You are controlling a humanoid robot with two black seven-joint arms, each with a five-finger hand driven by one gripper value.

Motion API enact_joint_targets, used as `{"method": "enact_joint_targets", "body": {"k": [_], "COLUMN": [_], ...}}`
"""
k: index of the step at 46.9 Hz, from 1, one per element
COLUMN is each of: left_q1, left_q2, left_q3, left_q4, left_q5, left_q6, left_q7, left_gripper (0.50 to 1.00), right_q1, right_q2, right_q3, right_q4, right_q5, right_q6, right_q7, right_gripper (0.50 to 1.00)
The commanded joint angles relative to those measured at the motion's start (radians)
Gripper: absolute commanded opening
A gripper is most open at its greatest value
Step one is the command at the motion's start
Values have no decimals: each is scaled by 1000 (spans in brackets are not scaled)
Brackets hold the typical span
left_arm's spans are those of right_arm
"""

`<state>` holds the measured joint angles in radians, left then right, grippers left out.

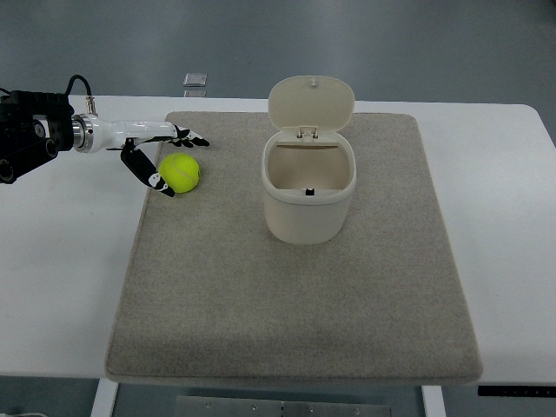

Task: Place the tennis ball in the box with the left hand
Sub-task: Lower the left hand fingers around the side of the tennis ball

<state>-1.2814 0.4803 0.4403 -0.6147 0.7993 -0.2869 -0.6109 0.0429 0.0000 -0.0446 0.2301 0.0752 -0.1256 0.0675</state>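
Probably a robotics lab: a bare white table [69, 261] with a grey mat [295, 304] over plain grey flooring [261, 43].

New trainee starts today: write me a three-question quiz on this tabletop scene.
1. True or false: the hinged lid of the cream plastic bin stands open.
2. Where is the yellow-green felt tennis ball? A) inside the bin B) on the grey felt mat, left of the bin C) on the bare white table
3. Fill in: the left hand has its fingers spread around the ball, so it is ____ (open/shut).

Key
1. True: the lid is tipped back and the bin's inside is visible.
2. B.
3. Open: the fingers bracket the ball, not closed on it.
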Motion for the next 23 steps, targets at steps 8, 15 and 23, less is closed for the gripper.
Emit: {"method": "enact_joint_targets", "body": {"k": [8,15,23], "left_q1": [2,-1,-1], "left_q2": [-2,0,0], "left_q3": [0,0,0], "left_q4": [-7,-13,-11], "left_q5": [35,37,35], "left_q6": [3,3,14], "left_q7": [0,0,0], "left_gripper": [973,973,973], "right_q1": [0,0,0], "right_q2": [0,0,0], "right_q3": [0,0,0], "right_q4": [0,0,0], "right_q5": [0,0,0], "right_q6": [0,0,0], "right_q7": [0,0,0], "right_gripper": [903,903,903]}}
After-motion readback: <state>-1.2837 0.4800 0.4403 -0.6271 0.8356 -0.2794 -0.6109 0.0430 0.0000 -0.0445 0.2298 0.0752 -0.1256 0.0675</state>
